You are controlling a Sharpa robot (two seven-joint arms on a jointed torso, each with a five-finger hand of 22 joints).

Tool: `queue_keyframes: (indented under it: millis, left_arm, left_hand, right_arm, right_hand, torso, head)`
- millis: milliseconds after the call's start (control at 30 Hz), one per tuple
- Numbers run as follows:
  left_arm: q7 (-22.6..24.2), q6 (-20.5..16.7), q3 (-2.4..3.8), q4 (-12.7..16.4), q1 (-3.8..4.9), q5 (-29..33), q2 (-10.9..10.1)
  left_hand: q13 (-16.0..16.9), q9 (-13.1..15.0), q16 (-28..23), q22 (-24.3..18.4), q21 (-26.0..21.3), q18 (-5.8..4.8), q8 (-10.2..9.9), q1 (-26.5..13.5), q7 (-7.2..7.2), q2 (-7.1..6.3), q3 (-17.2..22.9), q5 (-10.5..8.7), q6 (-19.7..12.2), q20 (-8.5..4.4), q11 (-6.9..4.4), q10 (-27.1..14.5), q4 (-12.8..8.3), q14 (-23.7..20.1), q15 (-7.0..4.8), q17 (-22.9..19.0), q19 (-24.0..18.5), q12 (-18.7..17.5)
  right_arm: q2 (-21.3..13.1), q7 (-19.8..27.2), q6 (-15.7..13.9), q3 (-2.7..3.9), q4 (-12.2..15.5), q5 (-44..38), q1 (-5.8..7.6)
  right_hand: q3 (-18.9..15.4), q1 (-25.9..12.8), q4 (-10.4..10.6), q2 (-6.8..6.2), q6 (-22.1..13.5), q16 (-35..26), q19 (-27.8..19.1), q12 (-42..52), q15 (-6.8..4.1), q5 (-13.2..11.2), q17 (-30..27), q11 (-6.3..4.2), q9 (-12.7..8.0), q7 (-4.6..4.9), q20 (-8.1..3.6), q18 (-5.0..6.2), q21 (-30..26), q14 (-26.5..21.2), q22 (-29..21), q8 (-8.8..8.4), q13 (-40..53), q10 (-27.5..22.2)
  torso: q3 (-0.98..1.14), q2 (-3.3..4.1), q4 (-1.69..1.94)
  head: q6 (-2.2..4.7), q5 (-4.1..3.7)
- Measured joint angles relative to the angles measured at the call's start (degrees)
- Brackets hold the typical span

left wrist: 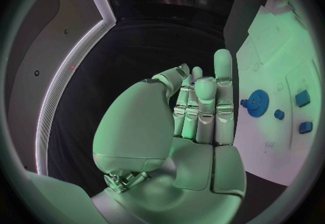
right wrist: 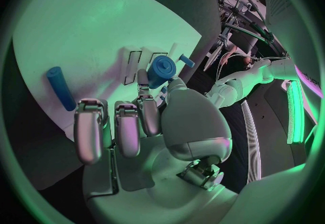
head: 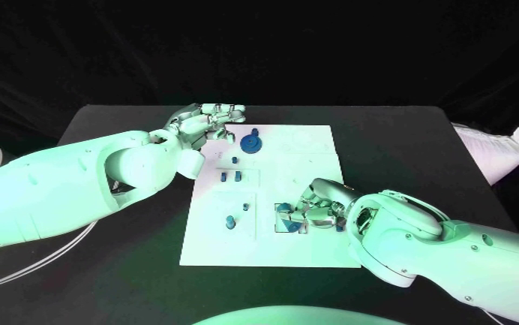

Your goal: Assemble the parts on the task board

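Your white rectangular task board point(head: 313, 250) lies in the middle of the black surface point(head: 411, 133). Your left hand point(head: 203, 124) hovers at the board's 11 o'clock corner, off its edge, fingers loosely curled together and holding nothing. Just beside it, toward 3 o'clock, a round blue gear-like part with a short stem point(head: 251, 142) sits on the board. Two small blue block parts point(head: 229, 177) rest on the board's left side, and two more small blue pieces point(head: 232, 222) lie toward 7 o'clock. Your right hand point(head: 317, 209) hovers over the board at about 5 o'clock, thumb and fingers closed around a blue cylindrical part point(right wrist: 159, 70). A blue rod-shaped part point(right wrist: 61, 88) lies apart on the board.
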Motion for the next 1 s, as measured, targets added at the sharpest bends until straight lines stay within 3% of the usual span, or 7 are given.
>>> queue_keyframes:
  millis: [133,267,400,667,800,867,1000]
  left_arm:
    - [0.0,0.0,0.0,0.0,0.0,0.0,0.0]
    - [0.0,0.0,0.0,0.1,0.0,0.0,-0.1]
    - [0.0,0.0,0.0,0.1,0.0,0.0,-0.1]
    - [0.0,0.0,0.0,0.1,0.01,0.0,-0.2]
    - [0.0,0.0,0.0,0.1,0.01,0.0,-0.2]
    - [0.0,0.0,0.0,0.1,0.01,0.0,-0.2]
    - [-0.1,0.0,0.0,0.1,0.01,0.0,-0.2]
  left_hand:
    - [0.0,0.0,0.0,0.0,0.0,0.0,0.0,0.0,0.0,0.0,0.0,0.0,0.0,0.0,0.0,0.0,0.0,0.0,0.0,0.0,0.0,0.0]
    - [0.0,0.0,0.0,0.0,0.0,0.0,0.0,0.0,0.0,0.0,0.0,0.0,0.0,0.0,0.0,0.0,0.0,0.0,0.0,0.0,0.0,0.0]
    - [0.0,0.0,0.0,0.0,0.0,-0.01,0.0,0.0,0.0,0.0,0.0,0.0,0.0,0.0,0.0,0.0,0.0,0.0,0.0,0.0,0.0,0.0]
    - [0.0,0.0,0.0,0.0,0.0,-0.01,0.0,0.0,0.0,0.0,0.0,0.0,0.0,0.0,0.0,0.0,0.0,0.0,0.0,0.0,0.0,0.0]
    - [0.0,0.0,0.0,0.0,0.0,0.0,0.0,0.0,0.0,0.0,0.0,0.0,0.0,0.0,0.0,0.0,0.0,0.0,0.0,0.0,0.0,0.0]
    - [0.0,0.0,0.0,0.0,0.0,0.0,0.0,0.0,0.0,0.0,0.0,0.0,0.0,0.0,0.0,0.0,0.0,0.0,0.0,0.0,0.0,0.0]
    - [0.0,0.0,0.0,0.0,0.0,0.0,0.0,0.0,0.0,0.0,0.0,0.0,0.0,0.0,0.0,0.0,0.0,0.0,0.0,0.0,0.0,0.0]
  right_arm:
    - [0.2,-0.1,0.0,-0.02,-0.3,-0.3,0.0]
    - [0.4,-0.2,0.0,-0.02,-0.5,-0.8,-0.01]
    - [0.4,-0.2,-0.1,-0.02,-0.8,-1.4,-0.01]
    - [0.1,-0.3,-0.4,-0.02,-0.4,-2.6,-0.13]
    - [-0.1,-0.3,-0.7,-0.02,0.3,-3.0,-0.32]
    - [-0.1,-0.3,-0.8,-0.02,0.4,-3.1,-0.38]
    - [-0.2,-0.2,-0.9,-0.01,0.5,-3.6,-0.42]
  right_hand:
    - [-3.2,-3.7,0.1,-0.19,0.6,0.0,0.0,-0.9,-0.21,-8.0,0.0,0.0,0.5,-0.56,0.0,0.0,-0.3,-0.2,0.0,-0.15,0.0,-0.4]
    - [-5.6,-6.3,0.1,-0.95,0.3,-0.3,0.0,-1.6,-0.21,-11.5,0.0,-0.08,0.9,-0.28,0.0,0.0,-0.6,-0.2,0.0,-0.44,0.0,-0.5]
    - [-6.4,-7.2,0.1,-1.86,0.1,-0.3,0.0,-2.4,-0.21,-12.5,0.0,-0.08,1.2,-0.1,0.01,0.0,-0.7,-0.2,0.0,-0.44,0.0,-0.5]
    - [-6.4,-6.1,0.1,-2.13,0.1,-0.6,0.0,-2.6,-0.2,-12.1,0.0,-0.08,1.7,-0.1,0.01,0.0,-0.9,-0.2,0.0,-0.66,0.0,-0.5]
    - [-4.7,1.7,-3.6,-2.01,0.1,-0.6,0.0,-2.6,-0.2,-9.3,0.0,-0.08,2.4,-0.1,0.01,0.0,-0.9,-0.2,0.0,-0.66,0.1,-0.5]
    - [-3.8,4.9,-5.8,-2.52,0.1,-0.6,0.0,-2.4,-0.19,-9.7,0.0,0.03,2.7,-0.1,0.01,-0.01,-0.9,-0.2,0.0,-0.66,0.3,-0.6]
    - [-2.5,8.4,-8.2,-2.7,-0.1,-0.6,0.0,-1.9,-0.17,-11.4,0.0,0.24,2.9,-0.29,0.01,0.0,-0.9,-0.2,0.0,-0.89,0.4,-0.8]
  torso:
    - [-0.01,0.0,0.02]
    - [-0.01,0.0,0.02]
    - [-0.01,-0.01,0.01]
    - [0.05,-0.01,-0.03]
    - [0.07,-0.01,-0.03]
    - [0.07,-0.01,-0.03]
    - [0.05,-0.01,-0.03]
  head:
    - [-0.06,0.04]
    - [-0.08,0.13]
    - [-0.08,0.15]
    - [-0.01,0.16]
    - [-0.01,0.13]
    - [-0.06,0.13]
    - [-0.12,0.15]
